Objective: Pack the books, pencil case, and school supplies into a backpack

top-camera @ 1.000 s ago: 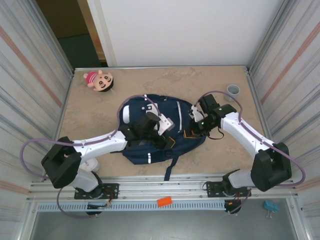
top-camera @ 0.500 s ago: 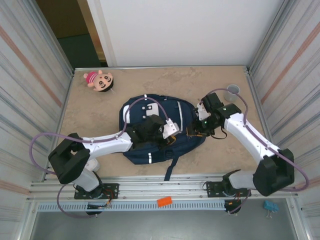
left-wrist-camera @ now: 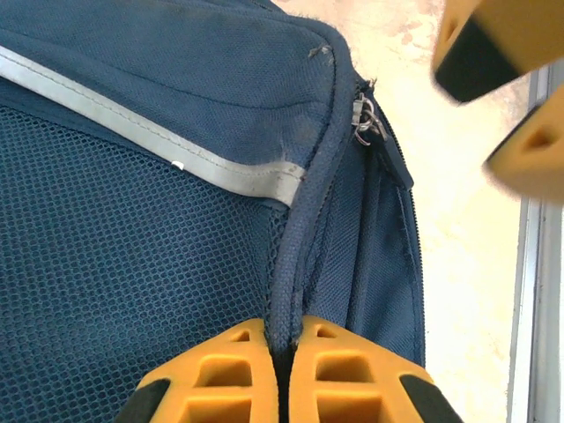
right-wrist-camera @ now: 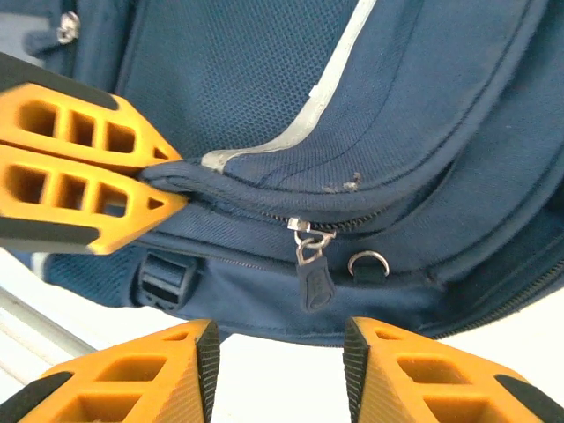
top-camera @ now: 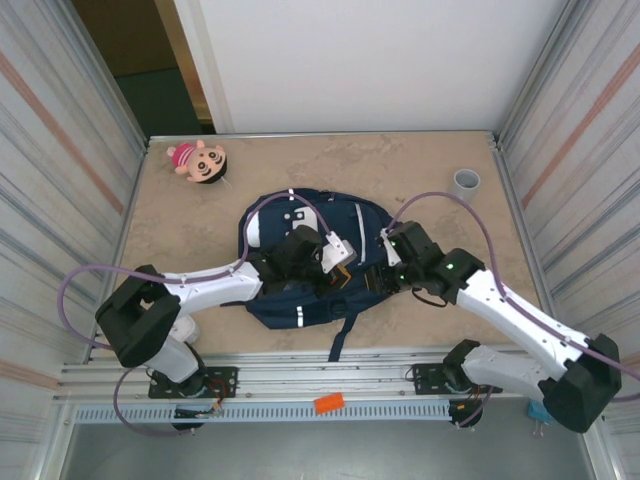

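The navy backpack (top-camera: 290, 215) lies flat mid-table, its zip closed where I see it. My left gripper (top-camera: 338, 283) is shut on a piped seam of the backpack (left-wrist-camera: 132, 220) at its near right edge, the cord pinched between the fingertips (left-wrist-camera: 284, 328). My right gripper (top-camera: 376, 276) stands open just off that same edge. In the right wrist view its jaws (right-wrist-camera: 280, 352) sit wide apart below a dark zipper pull (right-wrist-camera: 313, 280), not touching it. The left gripper's fingers (right-wrist-camera: 88, 176) show there pinching the seam. Books, pencil case and school supplies are out of view.
A pink plush doll (top-camera: 200, 160) lies at the far left corner and a grey cup (top-camera: 466, 180) stands at the far right. Ribbed walls close both sides. A metal rail (top-camera: 330, 365) runs along the near edge, close in front of the backpack.
The left gripper has closed on the backpack's seam. The right gripper has opened and turned at the backpack's right side near the zipper pull.
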Robot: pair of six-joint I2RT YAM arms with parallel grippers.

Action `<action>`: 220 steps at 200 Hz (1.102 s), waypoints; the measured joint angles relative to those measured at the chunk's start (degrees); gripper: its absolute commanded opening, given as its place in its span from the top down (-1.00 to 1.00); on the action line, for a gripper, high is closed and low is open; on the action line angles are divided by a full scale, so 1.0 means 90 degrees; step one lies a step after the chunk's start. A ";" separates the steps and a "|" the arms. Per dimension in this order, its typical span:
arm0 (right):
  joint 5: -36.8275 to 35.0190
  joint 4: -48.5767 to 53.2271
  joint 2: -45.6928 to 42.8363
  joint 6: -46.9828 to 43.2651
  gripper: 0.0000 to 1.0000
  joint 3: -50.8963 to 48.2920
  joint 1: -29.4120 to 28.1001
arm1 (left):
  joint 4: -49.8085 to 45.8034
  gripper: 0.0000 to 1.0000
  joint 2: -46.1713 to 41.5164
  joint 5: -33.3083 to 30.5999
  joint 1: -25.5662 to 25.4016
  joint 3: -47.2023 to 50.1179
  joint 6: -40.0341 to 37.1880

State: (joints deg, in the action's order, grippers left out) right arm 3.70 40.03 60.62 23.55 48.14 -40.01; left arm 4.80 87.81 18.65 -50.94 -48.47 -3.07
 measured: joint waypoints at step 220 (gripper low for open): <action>0.0381 0.0600 0.1333 0.0211 1.00 0.0913 -0.0032 | -0.1724 -0.48 -0.2273 -0.2018 0.0333 0.0539 0.3434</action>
State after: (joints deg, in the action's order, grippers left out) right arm 7.14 45.43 72.62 25.45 56.36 -40.29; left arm -10.72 67.35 0.49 -47.94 -43.62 27.83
